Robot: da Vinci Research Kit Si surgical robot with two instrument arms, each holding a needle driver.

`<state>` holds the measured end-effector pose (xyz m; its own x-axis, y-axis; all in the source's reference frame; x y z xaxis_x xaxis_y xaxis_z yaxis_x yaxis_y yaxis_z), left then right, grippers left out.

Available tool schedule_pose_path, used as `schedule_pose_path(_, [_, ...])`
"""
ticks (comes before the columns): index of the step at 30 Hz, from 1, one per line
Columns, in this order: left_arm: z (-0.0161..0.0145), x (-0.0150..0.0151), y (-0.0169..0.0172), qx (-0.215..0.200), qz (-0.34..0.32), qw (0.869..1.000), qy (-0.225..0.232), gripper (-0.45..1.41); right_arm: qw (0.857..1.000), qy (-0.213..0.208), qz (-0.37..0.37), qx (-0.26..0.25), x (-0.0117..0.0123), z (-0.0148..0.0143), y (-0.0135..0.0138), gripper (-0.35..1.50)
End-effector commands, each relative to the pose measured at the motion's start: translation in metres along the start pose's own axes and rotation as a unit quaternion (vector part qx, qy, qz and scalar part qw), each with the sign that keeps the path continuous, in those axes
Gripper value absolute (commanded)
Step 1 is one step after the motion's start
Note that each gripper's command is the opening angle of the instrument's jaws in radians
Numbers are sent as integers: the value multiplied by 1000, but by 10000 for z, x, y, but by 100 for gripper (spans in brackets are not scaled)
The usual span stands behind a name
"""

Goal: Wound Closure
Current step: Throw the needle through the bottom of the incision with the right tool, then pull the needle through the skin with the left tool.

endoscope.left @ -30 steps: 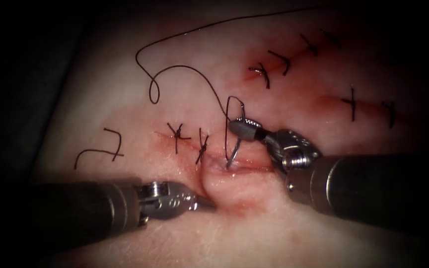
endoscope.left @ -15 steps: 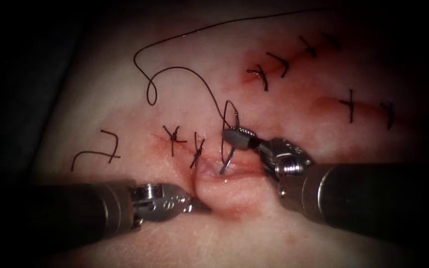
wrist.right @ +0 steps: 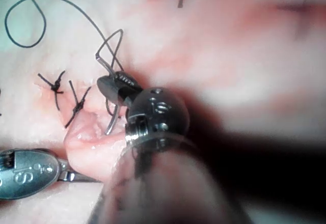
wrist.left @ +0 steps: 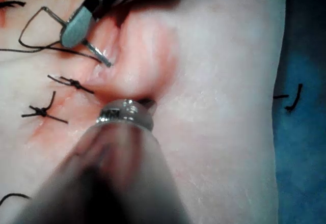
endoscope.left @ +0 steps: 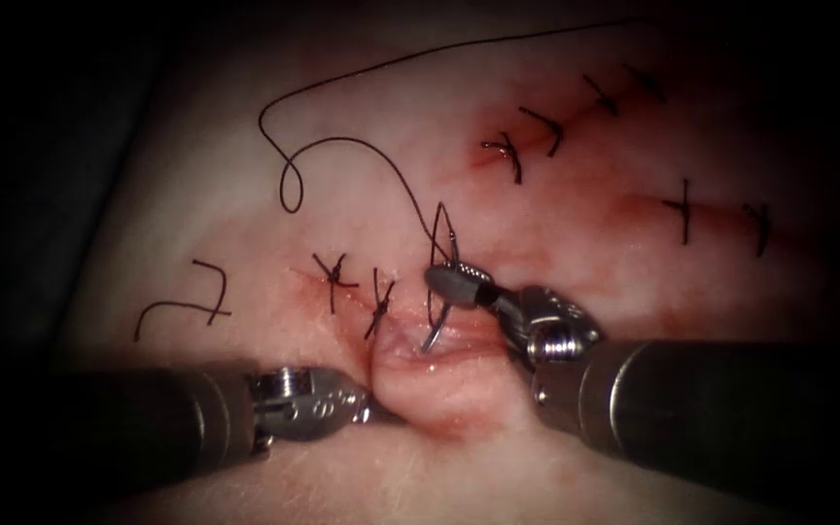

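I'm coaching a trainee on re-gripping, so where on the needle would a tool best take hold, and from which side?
Probably the bare middle of the needle, just below where the right tool holds it. Come from the endoscope view's left: the point is buried in the open cut, and the right tool blocks the other side.

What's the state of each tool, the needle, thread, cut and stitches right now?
Left tool: shut on tissue at the cut's near lip.
Right tool: shut on needle near its thread end.
Needle: tip at the open cut, buried.
Thread: slack, looped on the tissue.
Cut: open, lip lifted.
Stitches: two, tied, left of the needle.
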<state>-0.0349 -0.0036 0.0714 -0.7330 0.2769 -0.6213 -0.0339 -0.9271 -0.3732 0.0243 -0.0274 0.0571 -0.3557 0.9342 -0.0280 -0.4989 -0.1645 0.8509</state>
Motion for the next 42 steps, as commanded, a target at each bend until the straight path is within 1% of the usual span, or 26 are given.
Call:
schedule_pose_path(1, [10, -1, 0, -1, 0, 1000, 0, -45, 1000, -2, 0, 1, -9, 8, 1, -35])
schedule_pose_path(7, [10, -1, 0, -1, 0, 1000, 0, -45, 1000, -9, 2, 8, -24, 11, -6, -35])
schedule_pose_path(18, [9, -2, 0, -1, 0, 1000, 0, -45, 1000, -23, 7, 13, -43, 14, -7, -35])
schedule_pose_path(25, [6, -2, -1, -3, 0, 1000, 1, -45, 999, -28, 11, 15, -43, 15, -11, -35])
schedule_pose_path(26, [7, -2, -1, -3, 0, 1000, 1, -45, 999, -27, 11, 18, -42, 17, -11, -35])
schedule_pose_path(28, [7, -2, -1, -2, 0, 1000, 1, -45, 999, -10, 13, 48, -38, 19, -11, -35])
schedule_pose_path(30, [6, -2, -1, -4, 0, 1000, 2, -45, 996, 14, 18, 86, -30, 21, -10, 69])
schedule_pose_path(31, [5, -2, -2, -6, 0, 1000, 7, -45, 995, 23, 4, 96, -26, 20, -9, 84])
schedule_pose_path(32, [0, -5, -3, -11, 18, 1000, 18, -45, 994, 21, -8, 108, -17, 18, -7, 89])
schedule_pose_path(34, [-2, -6, -3, -11, 18, 999, 25, -45, 994, 19, -10, 109, -12, 16, -6, 91])
schedule_pose_path(35, [-6, -9, -4, -12, 24, 999, 31, -43, 994, 22, -17, 109, -6, 14, -3, 91])
schedule_pose_path(37, [-16, -15, -5, -4, 29, 998, 47, -30, 993, 23, -28, 114, 9, 9, 5, 104])
schedule_pose_path(38, [-16, -15, -5, -4, 29, 998, 47, -30, 993, 23, -28, 114, 9, 9, 5, 104])
schedule_pose_path(39, [-20, -17, -6, -2, 28, 998, 58, -23, 993, 25, -35, 111, 16, 6, 9, 106])
schedule_pose_path(42, [-31, -24, -10, 9, 37, 995, 93, -16, 993, 24, -45, 105, 35, -2, 19, 108])
